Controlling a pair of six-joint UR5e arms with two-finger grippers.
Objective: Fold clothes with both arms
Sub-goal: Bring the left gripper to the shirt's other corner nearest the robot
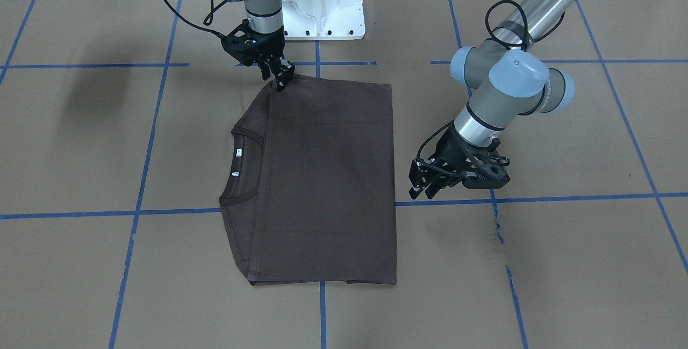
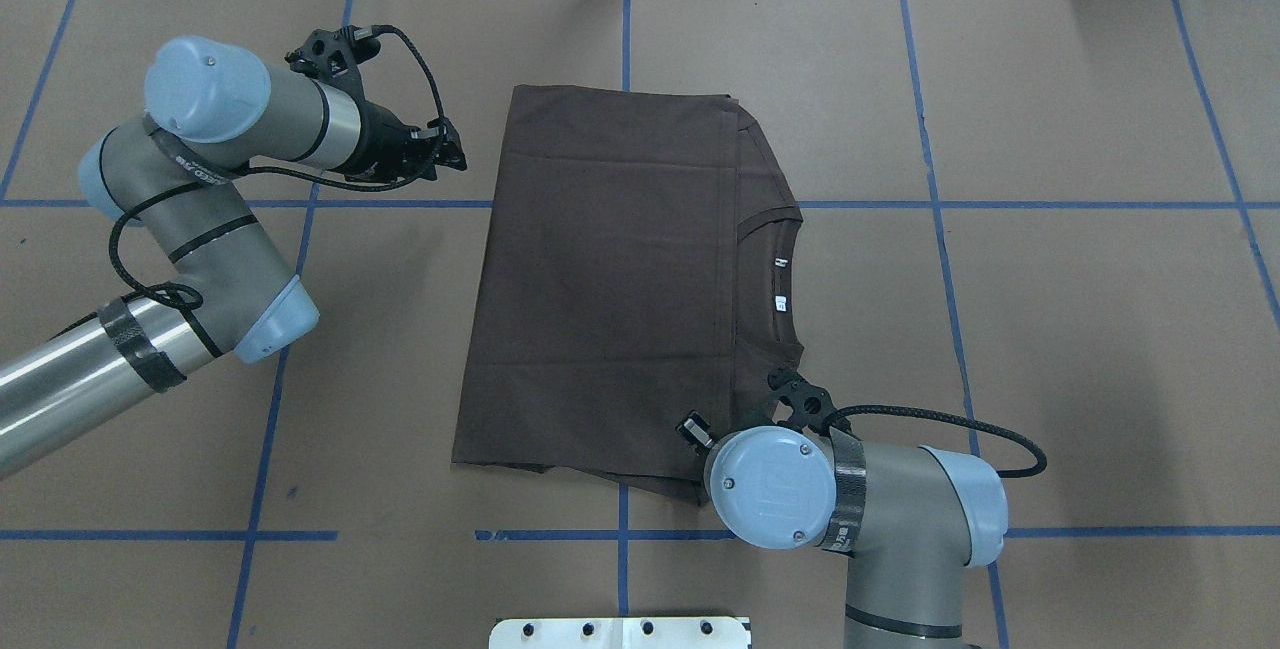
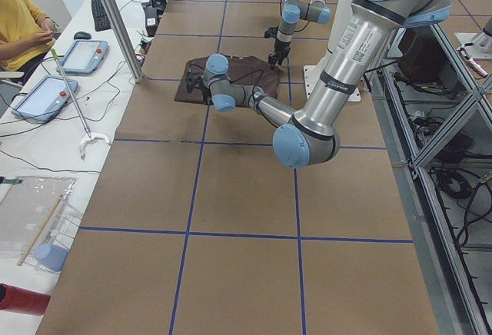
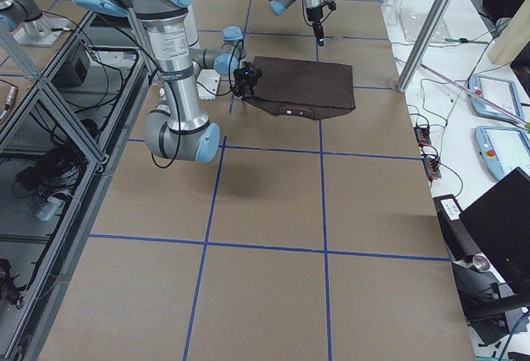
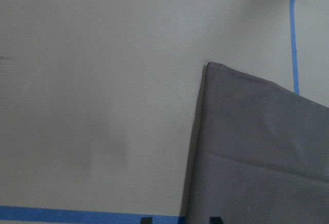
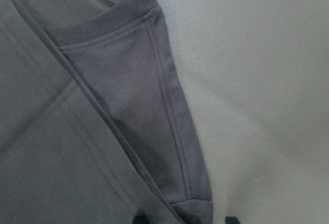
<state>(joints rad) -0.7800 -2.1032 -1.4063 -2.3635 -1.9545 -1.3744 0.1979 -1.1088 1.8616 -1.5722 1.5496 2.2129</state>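
Note:
The dark brown T-shirt point(image 1: 328, 177) lies folded into a flat rectangle on the brown table, and it also shows in the overhead view point(image 2: 610, 289). Its ribbed collar point(image 1: 250, 134) and white neck tags point(image 2: 780, 301) stick out on the robot's right. My left gripper point(image 1: 422, 192) hangs low beside the shirt's hem edge with its jaws apart and empty. It shows in the overhead view point(image 2: 458, 151) too. My right gripper point(image 1: 283, 81) stands over the shirt's near shoulder corner point(image 6: 193, 206), jaws apart, the corner lying between the fingertips. In the overhead view its wrist hides the fingertips.
The white base block point(image 1: 322, 5) stands at the robot's edge of the table. Blue tape lines point(image 1: 564, 197) cross the brown paper. A side table with tablets point(image 3: 77, 54), a metal post point(image 3: 115, 20) and a seated person point(image 3: 19, 28) are beyond the far edge.

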